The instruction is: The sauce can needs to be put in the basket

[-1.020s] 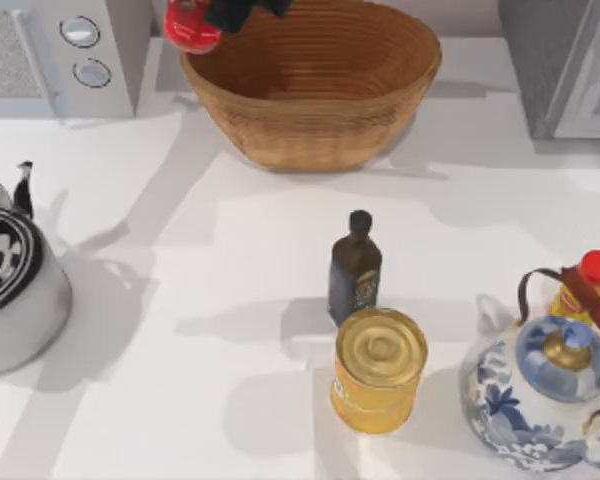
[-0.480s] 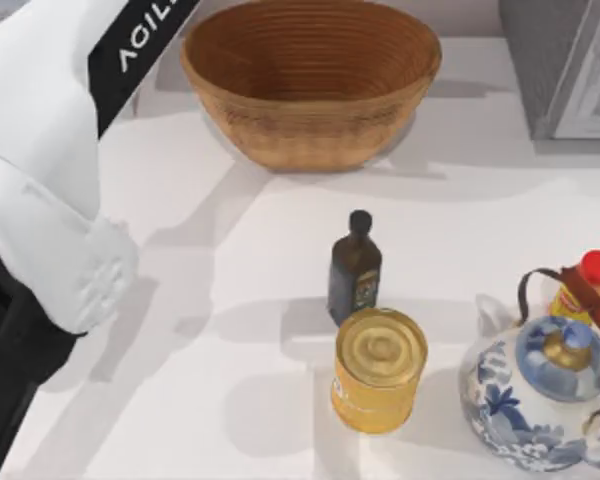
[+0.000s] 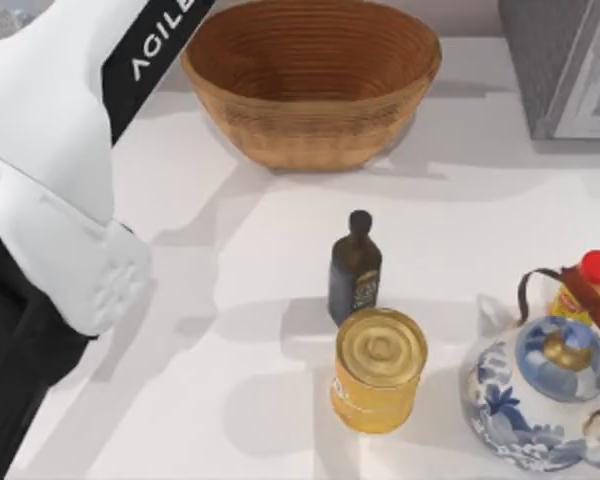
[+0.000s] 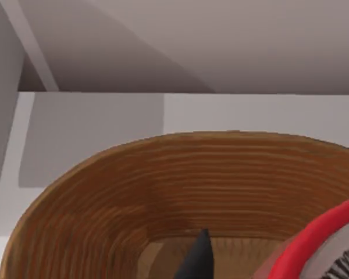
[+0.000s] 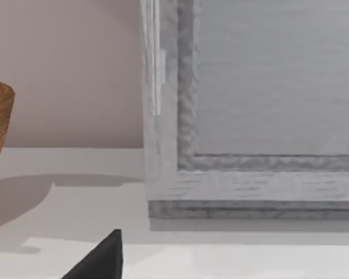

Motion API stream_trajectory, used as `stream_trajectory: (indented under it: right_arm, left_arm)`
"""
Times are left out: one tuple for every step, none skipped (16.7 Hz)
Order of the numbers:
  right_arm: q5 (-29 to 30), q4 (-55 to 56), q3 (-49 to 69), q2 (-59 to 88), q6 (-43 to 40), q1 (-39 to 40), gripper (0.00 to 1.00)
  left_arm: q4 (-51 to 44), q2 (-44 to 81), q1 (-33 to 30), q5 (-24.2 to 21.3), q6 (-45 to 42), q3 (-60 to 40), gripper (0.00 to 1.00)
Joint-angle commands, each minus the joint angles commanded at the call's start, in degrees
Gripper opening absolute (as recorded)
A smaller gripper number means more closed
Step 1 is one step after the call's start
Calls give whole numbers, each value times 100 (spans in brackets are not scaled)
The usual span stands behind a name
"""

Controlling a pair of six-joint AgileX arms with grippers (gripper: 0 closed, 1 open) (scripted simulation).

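Near right: yellow can (image 3: 379, 368), teapot (image 3: 540, 385), dark bottle (image 3: 355, 268) just behind the can. Left arm (image 3: 70, 170) spans the table's left side, reaching toward the far basket (image 3: 310, 80). Left gripper (image 4: 244, 264) sits over the basket interior, sauce can (image 4: 320, 244) beside one fingertip (image 4: 198, 261); finger state: cannot tell. Right gripper near the grey cabinet (image 5: 250, 116), fingers also unclear.

left arm (image 3: 60, 170) shifted slightly rightward since half a second ago, covering kettle and microwave seen a second ago

Your top view looks down at a slant on tabletop (image 3: 280, 250); left wrist view sits close above basket (image 4: 163, 192), shared with top view (image 3: 310, 120); right wrist view faces far wall, low.
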State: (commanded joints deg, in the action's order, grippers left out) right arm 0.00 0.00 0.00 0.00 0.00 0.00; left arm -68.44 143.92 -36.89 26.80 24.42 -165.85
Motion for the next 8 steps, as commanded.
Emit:
stream_trajectory:
  right_arm:
    - [0,0,0,0,0,0,100]
    - [0,0,0,0,0,0,100]
    - [0,0,0,0,0,0,100]
    - [0,0,0,0,0,0,100]
    - [0,0,0,0,0,0,100]
    - [0,0,0,0,0,0,100]
    - [0,0,0,0,0,0,100]
    - [0,0,0,0,0,0,100]
  left_arm:
    - [-11,44,-49,-23,20,-59,0]
    - [-19,120,-106,-55,46,-132,0]
    - [-17,203,-149,-97,71,-201,0]
    - [-2,269,-175,-146,91,-260,0]
    - [30,320,-178,-192,104,-304,0]
    - [82,364,-166,-224,113,-333,0]
    - [155,406,-138,-240,111,-340,0]
    - [249,440,-96,-242,91,-320,0]
